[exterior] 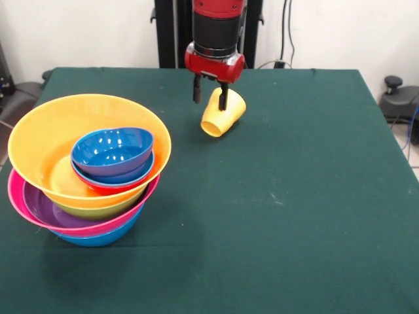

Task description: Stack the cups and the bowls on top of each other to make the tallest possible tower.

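Note:
A yellow-orange cup (226,116) lies tilted on the green table, its mouth facing the lower left. My gripper (210,97) hangs right over its upper end and is open. One finger (224,98) crosses the front of the cup, while the other stands a little to the cup's left, apart from it. The tower (88,170) stands at the left. A blue bowl (98,239) is at the bottom, then pink, purple and green ones. On top sits a tilted large orange bowl (46,134) holding small red, dark blue and light blue bowls (112,152).
The green cloth-covered table (294,216) spreads to the right and the front. A black stand with cables rises behind the table's far edge. Dark equipment (399,98) sits off the right edge, on the floor.

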You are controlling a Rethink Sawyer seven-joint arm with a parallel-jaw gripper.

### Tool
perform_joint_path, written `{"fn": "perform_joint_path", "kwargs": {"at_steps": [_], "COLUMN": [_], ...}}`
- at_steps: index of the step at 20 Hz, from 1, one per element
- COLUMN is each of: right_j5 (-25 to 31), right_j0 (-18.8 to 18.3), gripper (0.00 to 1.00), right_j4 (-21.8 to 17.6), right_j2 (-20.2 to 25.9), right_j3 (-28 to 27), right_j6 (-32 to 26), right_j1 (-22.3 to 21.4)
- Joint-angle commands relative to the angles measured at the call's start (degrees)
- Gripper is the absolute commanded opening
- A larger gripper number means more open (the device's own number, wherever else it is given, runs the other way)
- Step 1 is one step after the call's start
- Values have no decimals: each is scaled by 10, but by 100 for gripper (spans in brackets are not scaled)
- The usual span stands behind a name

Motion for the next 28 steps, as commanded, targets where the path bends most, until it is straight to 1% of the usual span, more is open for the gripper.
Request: {"fn": "perform_joint_path", "kwargs": {"at_steps": [1,5,9,10,13,17,20,24,26,28], "right_j5": [-30,-24,-11,-16,-12,3,-10,-20,-24,-27], "right_j0": [16,22,63,72,85,84,84,77,67,67], "gripper": [100,100,100,100,100,100,100,100,100,100], "right_j4": [1,17,47,53,67,79,81,83,82,81], "right_j2": [22,36,20,15,10,10,12,20,31,30], "right_j3": [-42,-63,-75,-73,-85,-104,-97,-102,-98,-99], "right_j6": [52,57,81,87,88,74,74,67,64,63], "right_j1": [83,102,97,98,102,105,107,117,118,118]}}
